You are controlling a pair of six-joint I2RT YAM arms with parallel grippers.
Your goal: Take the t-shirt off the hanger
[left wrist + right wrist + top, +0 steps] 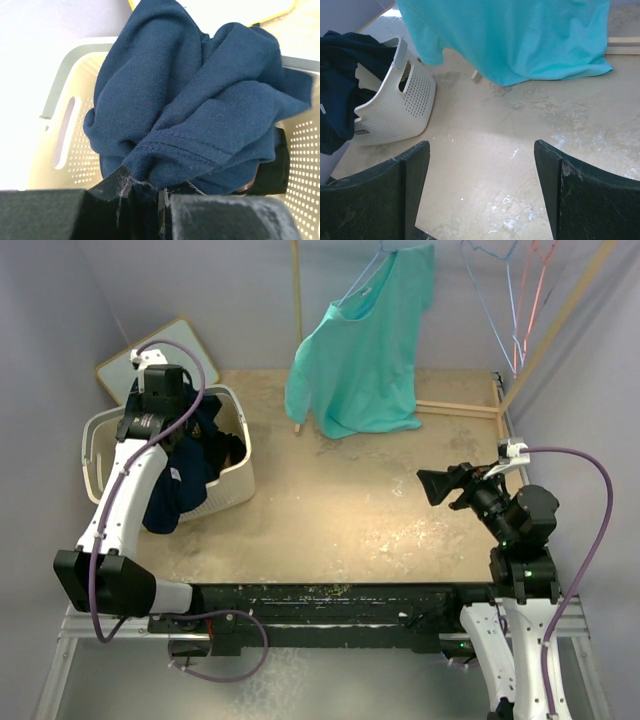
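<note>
A teal t-shirt (365, 350) hangs on a light blue hanger (362, 278) at the back of the table, its hem near the tabletop; it also shows in the right wrist view (520, 35). My left gripper (180, 435) is over the white basket (232, 480) and is shut on a navy t-shirt (200, 100), which is bunched in front of the shut jaws (162, 195) and drapes over the basket's front rim (175, 495). My right gripper (437, 487) is open and empty above the bare tabletop (480, 165), right of centre, pointing left.
Several empty wire hangers (515, 300) hang at the back right. A wooden rack post (297, 330) stands beside the teal shirt, with a wooden base bar (455, 408) on the table. A yellow-edged board (115, 368) leans behind the basket.
</note>
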